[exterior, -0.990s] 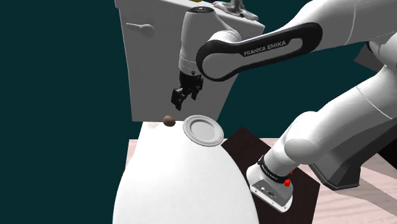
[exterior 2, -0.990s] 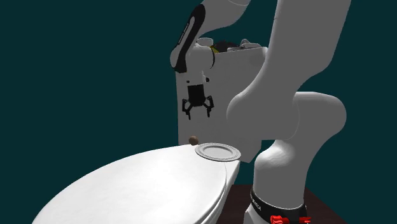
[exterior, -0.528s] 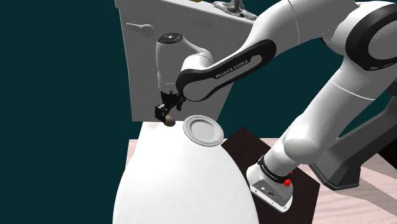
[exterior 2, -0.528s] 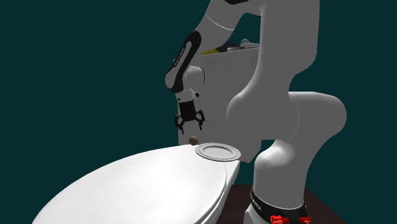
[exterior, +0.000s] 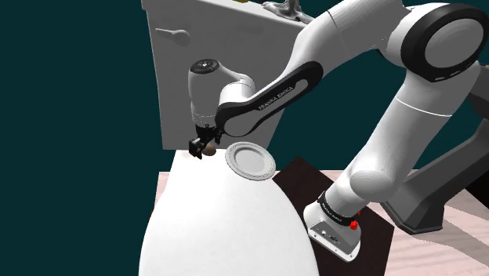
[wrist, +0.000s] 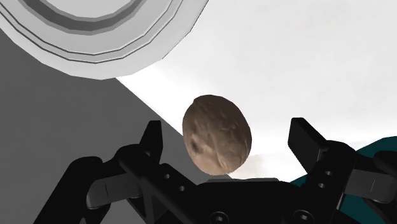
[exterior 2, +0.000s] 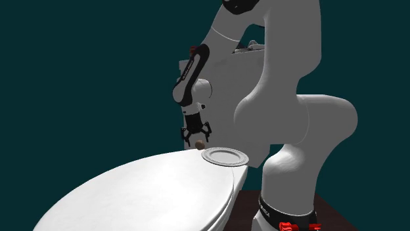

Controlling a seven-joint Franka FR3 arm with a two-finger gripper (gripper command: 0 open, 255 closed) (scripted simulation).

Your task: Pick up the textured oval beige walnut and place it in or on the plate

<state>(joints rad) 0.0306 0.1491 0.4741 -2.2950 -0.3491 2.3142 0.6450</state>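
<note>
The walnut point(wrist: 217, 134), a brown, rough oval, lies at the back of the white toilet lid point(exterior: 219, 227), close to the tank. My gripper point(wrist: 228, 130) hangs just over it, open; its black fingers point(wrist: 151, 141) stand on either side of the nut with gaps, not touching. In the shoulder view the gripper point(exterior: 202, 147) partly covers the walnut point(exterior: 210, 150). In the second exterior view the walnut point(exterior 2: 199, 144) sits right under the gripper point(exterior 2: 197, 136). The round grey plate point(exterior: 251, 161) point(exterior 2: 225, 157) point(wrist: 95, 32) rests on the lid just beside the nut.
The white toilet tank point(exterior: 180, 78) rises directly behind the walnut, with a flush handle point(exterior: 174, 34) on it. The lid curves down and away at its edges. The arm's dark stand point(exterior: 313, 182) is at the shoulder view's lower right.
The gripper has swung from above the plate towards the shoulder view's left and dropped down to the walnut. Its fingers stayed open. Walnut and plate have not moved.
</note>
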